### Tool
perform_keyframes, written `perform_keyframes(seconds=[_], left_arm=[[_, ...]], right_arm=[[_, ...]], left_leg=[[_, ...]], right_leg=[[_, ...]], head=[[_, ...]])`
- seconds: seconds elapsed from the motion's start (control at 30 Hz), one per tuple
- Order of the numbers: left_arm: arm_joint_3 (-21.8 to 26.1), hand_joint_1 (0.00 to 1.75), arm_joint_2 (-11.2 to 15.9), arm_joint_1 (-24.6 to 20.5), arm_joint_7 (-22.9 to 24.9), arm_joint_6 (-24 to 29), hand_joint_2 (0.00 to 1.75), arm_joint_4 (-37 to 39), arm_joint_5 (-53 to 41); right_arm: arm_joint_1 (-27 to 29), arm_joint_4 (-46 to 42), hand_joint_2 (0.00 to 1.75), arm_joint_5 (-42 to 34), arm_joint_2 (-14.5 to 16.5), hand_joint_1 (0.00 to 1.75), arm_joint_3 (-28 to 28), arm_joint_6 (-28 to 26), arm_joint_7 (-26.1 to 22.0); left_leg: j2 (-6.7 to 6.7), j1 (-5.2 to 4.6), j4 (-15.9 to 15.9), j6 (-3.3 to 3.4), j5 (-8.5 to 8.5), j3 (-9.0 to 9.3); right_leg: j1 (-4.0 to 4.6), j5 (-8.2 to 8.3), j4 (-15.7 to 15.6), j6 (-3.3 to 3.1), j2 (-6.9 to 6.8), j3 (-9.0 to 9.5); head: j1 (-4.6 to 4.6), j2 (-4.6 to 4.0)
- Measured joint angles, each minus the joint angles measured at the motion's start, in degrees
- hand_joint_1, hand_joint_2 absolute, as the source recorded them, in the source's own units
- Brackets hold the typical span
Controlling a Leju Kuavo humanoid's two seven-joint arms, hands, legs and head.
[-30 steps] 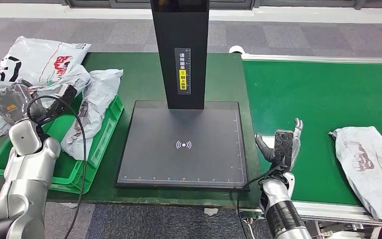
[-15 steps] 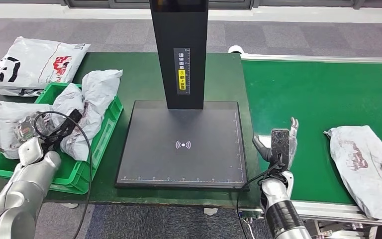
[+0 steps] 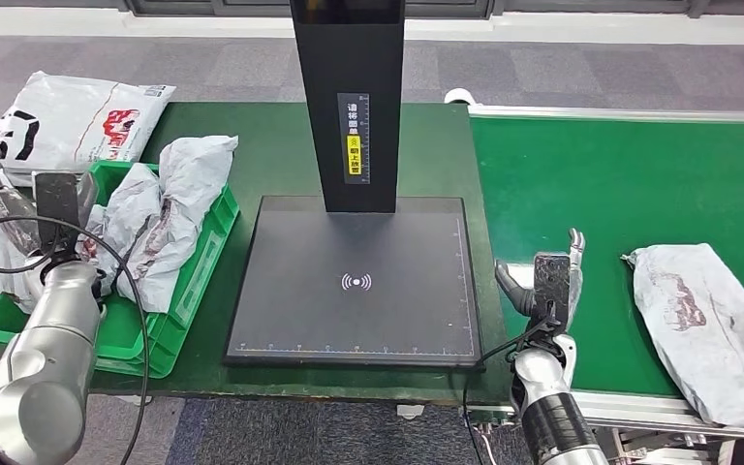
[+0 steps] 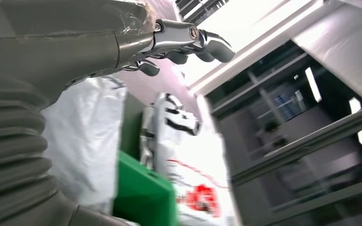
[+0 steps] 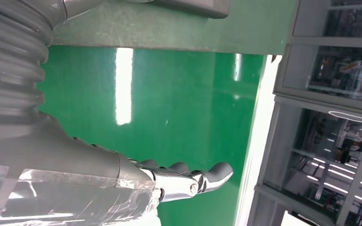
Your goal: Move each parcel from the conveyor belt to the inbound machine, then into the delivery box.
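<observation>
Green conveyor belt [image 3: 630,174], grey carpet [image 3: 562,68]; left hand [image 3: 44,208], right hand [image 3: 550,281] — both empty, fingers spread.

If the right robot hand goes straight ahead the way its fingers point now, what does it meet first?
Probably nothing soon: the right robot hand points along the bare green conveyor belt, away from the robot. The gray parcel lies off to its right side, outside that line, though depth is uncertain.
</observation>
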Motion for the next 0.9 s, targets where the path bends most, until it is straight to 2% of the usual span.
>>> perform_keyframes(seconds=[0.4,0.53,0.6,0.7,0.8,0.9], left_arm=[[0.58,0.00,-1.82,0.18,-2.60,0.09,0.00,-3.30,3.26],[0.57,0.00,-3.77,1.62,-4.64,-0.03,1.75,-7.56,6.85],[0.17,0.00,-5.41,2.61,-4.73,-1.78,1.75,-9.15,9.34],[-3.26,0.00,-8.71,4.79,-4.55,-8.83,1.75,-10.03,13.59],[-10.39,0.00,-12.90,7.82,-4.68,-16.08,1.75,-9.84,16.86],[-18.97,0.00,-16.83,11.68,-4.85,-17.24,1.75,-10.18,20.12]], right_arm=[[-0.03,0.01,1.75,-0.17,-0.04,0.00,0.00,-0.03,-0.16],[-0.29,0.20,1.75,-1.00,-0.04,0.00,0.00,-0.51,-1.10],[-0.44,0.37,1.75,-1.55,-0.06,0.00,0.00,-1.02,-1.65],[-0.67,0.63,1.75,-2.58,-0.14,0.00,0.00,-1.66,-2.52],[-1.55,1.47,1.75,-3.30,-0.17,0.00,0.00,-1.87,-3.41],[-2.60,2.71,1.75,-3.72,-0.07,0.00,0.01,-1.98,-4.10]], left_leg=[[0.02,0.00,0.00,0.00,0.00,0.00],[0.00,-0.01,0.00,0.00,0.00,0.00],[0.00,-0.04,0.00,0.01,-0.01,0.00],[-0.09,-0.11,0.01,0.02,-0.01,0.00],[-0.28,-0.15,0.01,0.06,-0.02,0.00],[-0.31,-0.21,0.02,0.13,-0.07,0.02]], right_leg=[[0.00,0.00,0.00,0.00,0.02,0.00],[-0.02,0.00,-0.01,0.00,0.01,0.00],[-0.05,0.00,-0.02,0.01,0.00,0.00],[-0.10,0.00,-0.04,0.02,-0.10,0.02],[-0.22,-0.01,-0.05,0.06,-0.29,0.13],[-0.32,0.00,-0.06,0.13,-0.33,0.17]], head=[[0.00,0.00],[0.00,0.00],[0.00,0.00],[0.00,0.00],[0.01,0.00],[0.00,0.00]])
